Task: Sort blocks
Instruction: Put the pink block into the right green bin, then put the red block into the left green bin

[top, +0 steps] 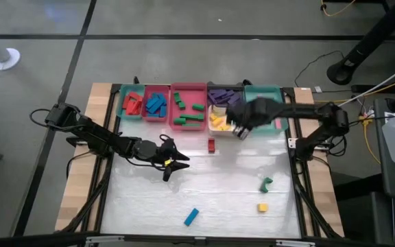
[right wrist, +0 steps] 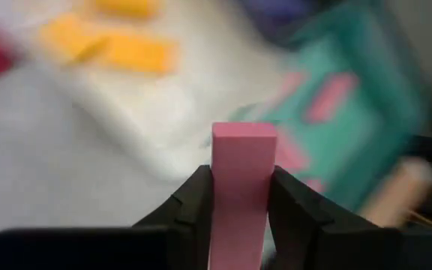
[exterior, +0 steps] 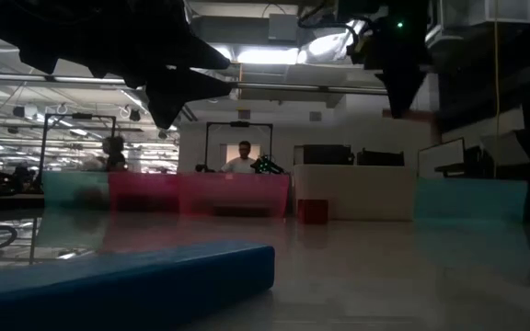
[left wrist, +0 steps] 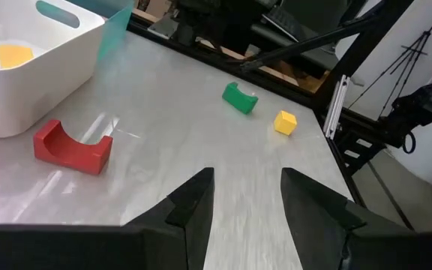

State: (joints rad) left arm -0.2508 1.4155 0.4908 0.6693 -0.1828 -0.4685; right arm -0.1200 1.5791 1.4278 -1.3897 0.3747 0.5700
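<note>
lying loose on the pale table (top: 204, 192): red block (top: 211, 145), green block (top: 266, 184), yellow block (top: 262, 207), blue block (top: 191, 217); trays (top: 189, 116) lining the far edge.

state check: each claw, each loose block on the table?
left claw: open, empty, above table
right claw: shut on pink block, by the trays
red block: loose, near white tray
green block: loose
yellow block: loose
blue block: loose
</note>
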